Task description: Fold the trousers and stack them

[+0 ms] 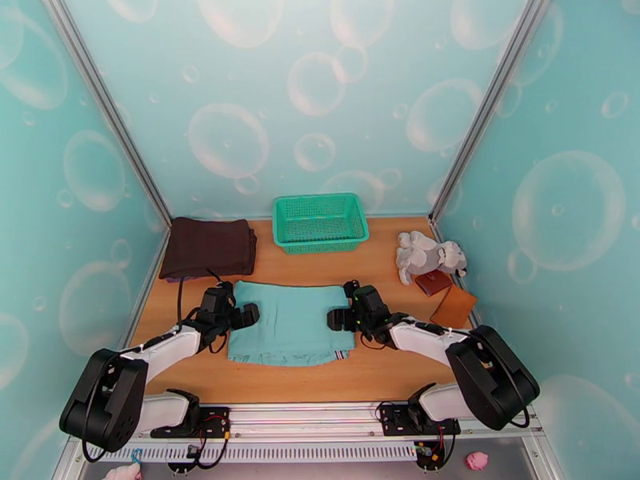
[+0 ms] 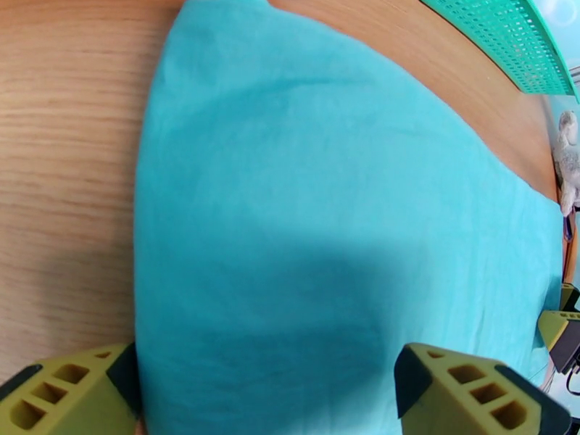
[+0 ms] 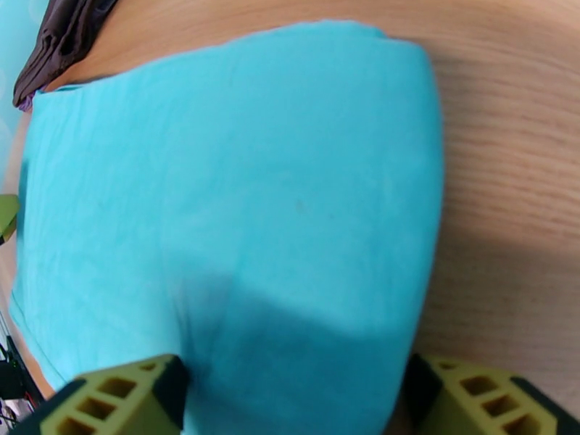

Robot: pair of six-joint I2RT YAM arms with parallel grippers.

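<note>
The light teal soft cloth trousers (image 1: 288, 322) lay folded into a flat, roughly square pad in the middle of the pale wooden table (image 1: 384, 370), closer to its near edge than its far edge. The cloth looked thin, matte and limp, with faint creases and gently rounded folded edges. A sliver of what I took for the striped waistband showed at the near right corner of the pad. I judged it would be light and floppy: it would sag and slide open if lifted at one point, so I would pinch through all the layers at a folded side edge, one arm to each side, and move both together.

The left gripper (image 1: 250, 314) sat at the pad's left edge and the right gripper (image 1: 332, 318) at its right edge, facing each other across the cloth. In each wrist view the yellow-green blocky fingers (image 2: 65, 386) stood wide apart with teal cloth lying between them, clamped on nothing. I could not tell whether they touched the fabric.

At the far left corner of the table lay a dark brown folded garment (image 1: 208, 247), thicker and heavier-looking. A rigid green plastic lattice basket (image 1: 320, 223) stood at the middle of the far edge. Along the right edge sat a grey and white plush toy (image 1: 428, 258) and two flat brown leather-like squares (image 1: 444, 294).
</note>
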